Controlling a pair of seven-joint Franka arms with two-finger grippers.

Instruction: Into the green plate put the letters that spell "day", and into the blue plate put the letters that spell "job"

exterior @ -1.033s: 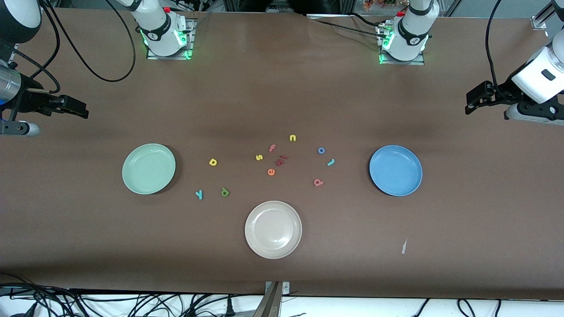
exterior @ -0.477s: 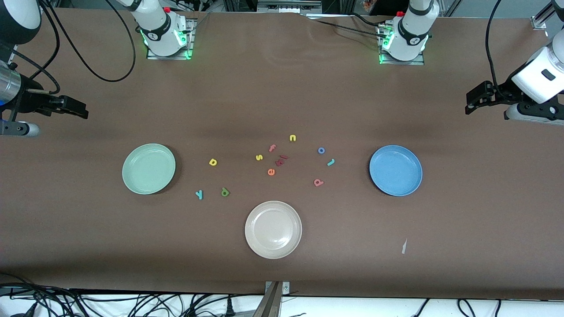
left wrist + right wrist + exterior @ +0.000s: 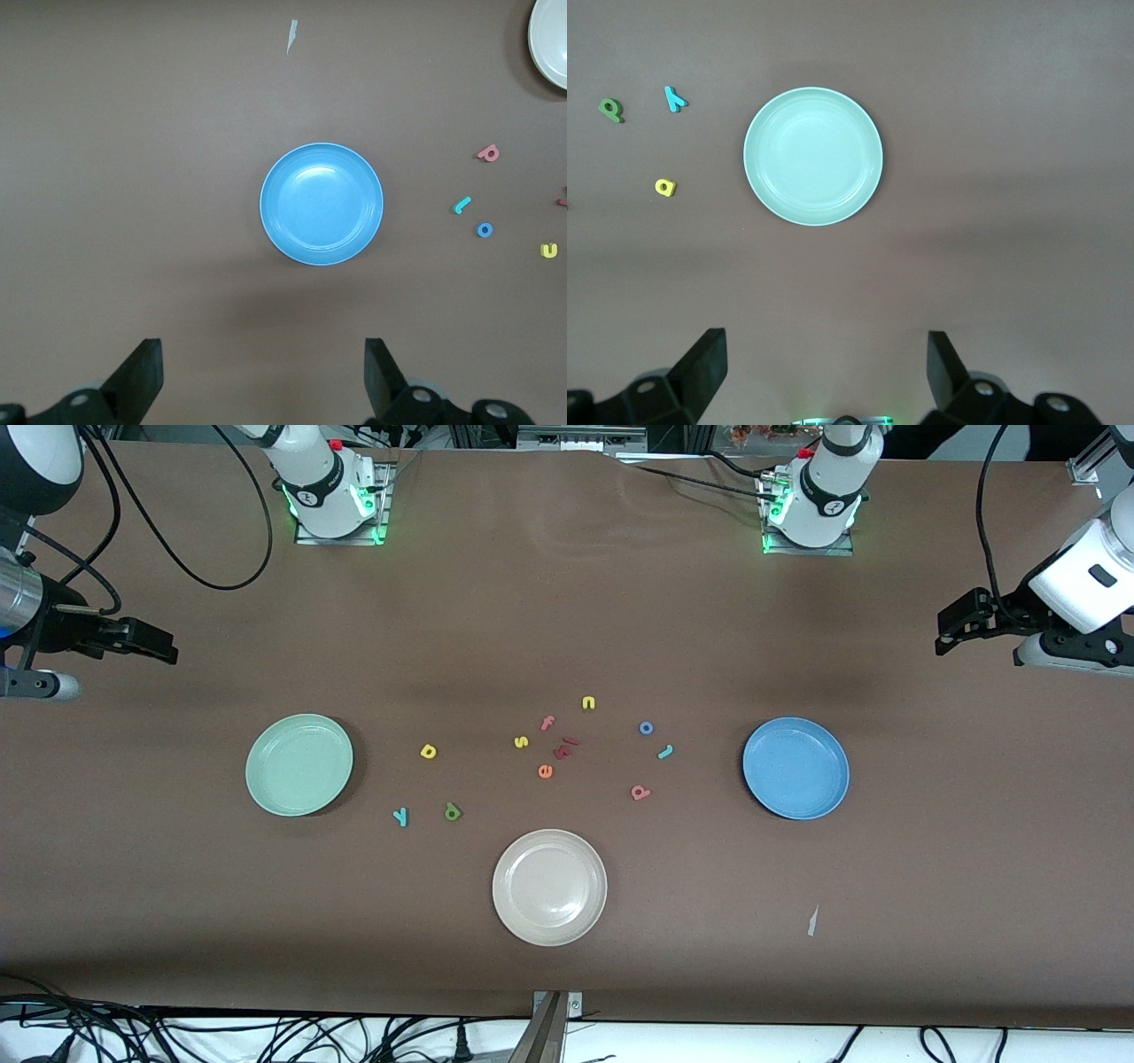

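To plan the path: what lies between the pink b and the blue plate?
Nothing: bare table separates the pink b and the blue plate, as the front view shows.

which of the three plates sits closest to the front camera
The beige-white plate: it lies lowest in the front view, below the letter cluster, while the green plate and blue plate sit farther back toward the table's ends.

Beige-white plate (image 3: 549, 887): nearest the front camera, mid-table.
Yellow "s" (image 3: 521, 741): beside pink "f" (image 3: 547, 723).
Yellow "n" (image 3: 588, 702): farthest of the letters.
Orange "e" (image 3: 545, 771): just beside 2 dark red pieces (image 3: 565, 747).
Pale scrap (image 3: 812, 921): on brown table (image 3: 567, 620).
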